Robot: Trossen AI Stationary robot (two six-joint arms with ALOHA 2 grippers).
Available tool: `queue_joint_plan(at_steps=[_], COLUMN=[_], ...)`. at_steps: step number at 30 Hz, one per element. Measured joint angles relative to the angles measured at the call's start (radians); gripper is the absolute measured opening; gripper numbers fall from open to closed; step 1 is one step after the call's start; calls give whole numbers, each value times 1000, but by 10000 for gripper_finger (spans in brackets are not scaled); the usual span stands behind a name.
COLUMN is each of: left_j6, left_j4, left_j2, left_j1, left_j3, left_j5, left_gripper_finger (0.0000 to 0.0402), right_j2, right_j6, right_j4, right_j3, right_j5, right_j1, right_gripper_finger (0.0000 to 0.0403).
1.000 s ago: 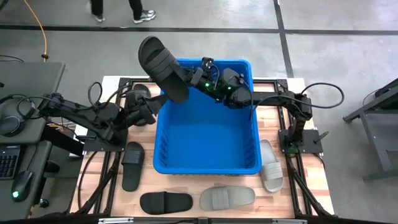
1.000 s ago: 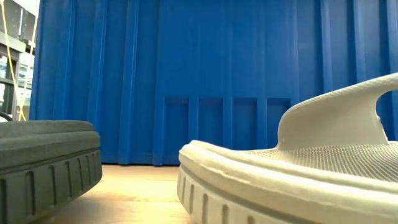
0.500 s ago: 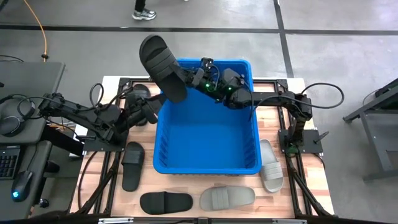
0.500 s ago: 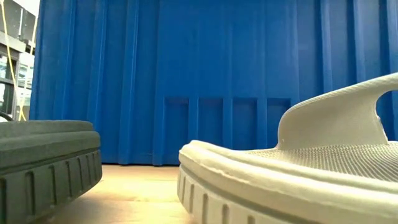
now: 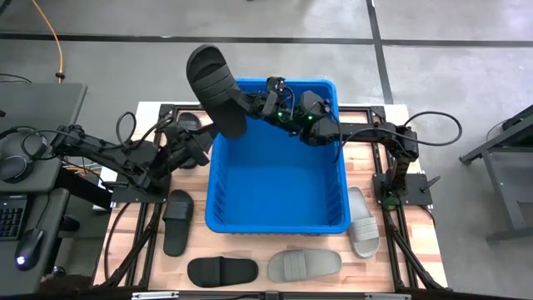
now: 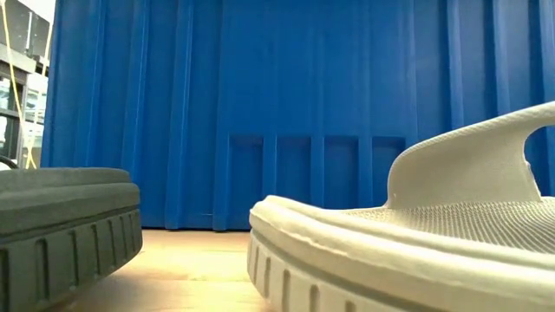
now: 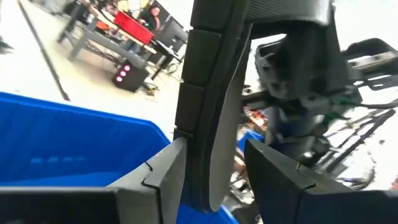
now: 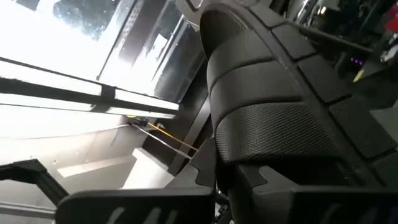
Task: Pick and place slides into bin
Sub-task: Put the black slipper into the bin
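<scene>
My right gripper (image 5: 256, 103) is shut on a black slide (image 5: 214, 90), held up over the far left corner of the blue bin (image 5: 275, 223). The slide's ribbed strap fills the right wrist view (image 8: 273, 124). My left gripper (image 5: 202, 150) is open just outside the bin's left wall, below the slide. In the left wrist view the slide's sole edge (image 7: 205, 124) shows between its two fingers (image 7: 163, 177); whether they touch it I cannot tell. My right gripper holds the black slide at its side edge beside the strap (image 5: 243, 102), coming roughly level from the table's right. The fingers lie across the slide. The slide stands tilted on edge, toe end up and far, lifted clear above the bin's rim.
On the table lie a black slide (image 5: 177, 221) left of the bin, a black slide (image 5: 222, 270) and a grey slide (image 5: 304, 265) in front of it, and a light grey slide (image 5: 362, 221) on its right. The bin wall (image 6: 260, 104) fills the low view.
My right gripper and the held slide have shifted slightly toward the table's near edge. My left gripper has edged a little toward the far edge, closer under the slide.
</scene>
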Motion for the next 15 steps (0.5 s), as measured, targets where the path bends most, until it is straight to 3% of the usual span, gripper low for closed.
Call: queue_joint_plan(at_steps=[10, 15], left_j6=[7, 29], left_j4=[-76, -114], left_j2=[-28, -64], left_j1=[0, 2], left_j3=[0, 0], left_j5=[14, 73], left_gripper_finger=[157, 157], right_j2=[2, -4], right_j6=[18, 42], right_j4=[15, 35], right_j3=[3, 3], right_j5=[-47, -81], right_j1=[9, 9], right_gripper_finger=[0, 0])
